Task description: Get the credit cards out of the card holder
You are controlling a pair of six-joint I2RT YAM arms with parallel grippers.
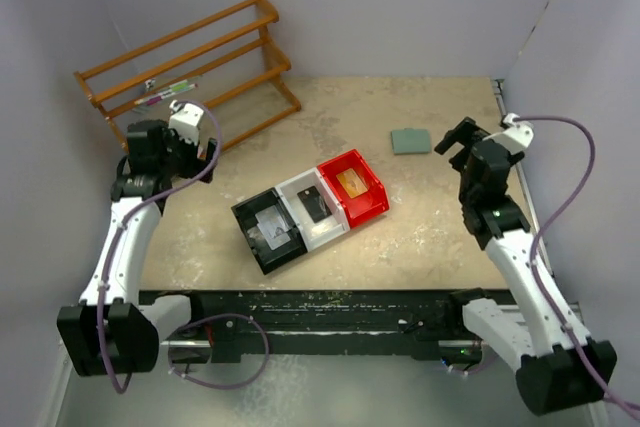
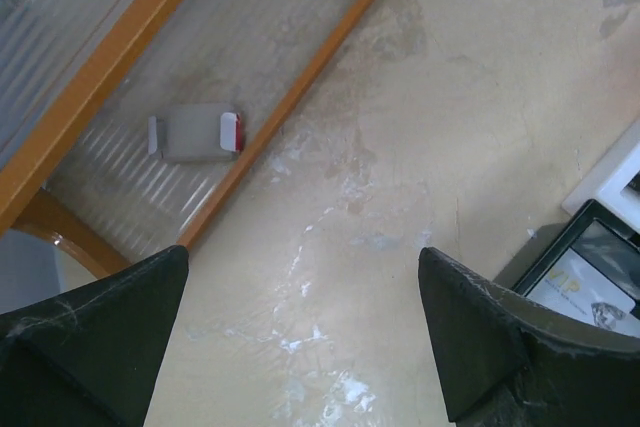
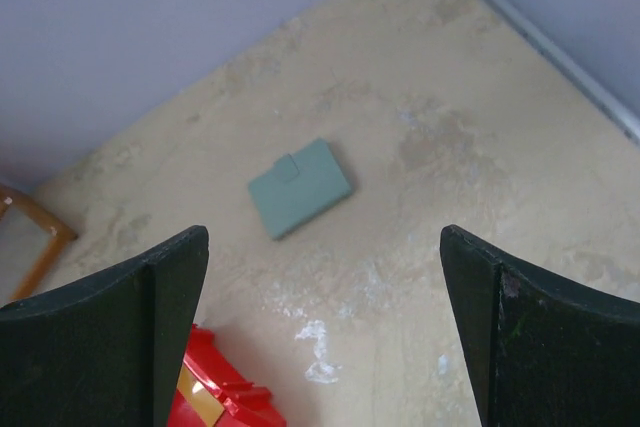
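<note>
- Three bins stand touching in a slanted row at the middle of the surface: a black bin nearest and to the left, a white bin in the middle, and a red bin farthest and to the right.
- One card lies in each bin. The silvery card is in the black bin, the black card in the white bin, and the orange-gold card in the red bin.
- The card holder lies flat and folded shut on the bare surface, right of and beyond the red bin and not touching it. In the right wrist view its small tab sits over one edge.
- The right tool hangs above the surface on the right side, close to the card holder. Its two fingers are spread wide with nothing between them, and the holder shows in the gap, farther off.
- The left tool is also spread wide and holds nothing. It hangs over the surface at the far left, beside the near rail of the wooden rack.
- In the left wrist view a small grey thing with a red end lies on a ribbed shelf of the rack, and a corner of the black bin with the silvery card shows at the right edge.
</note>
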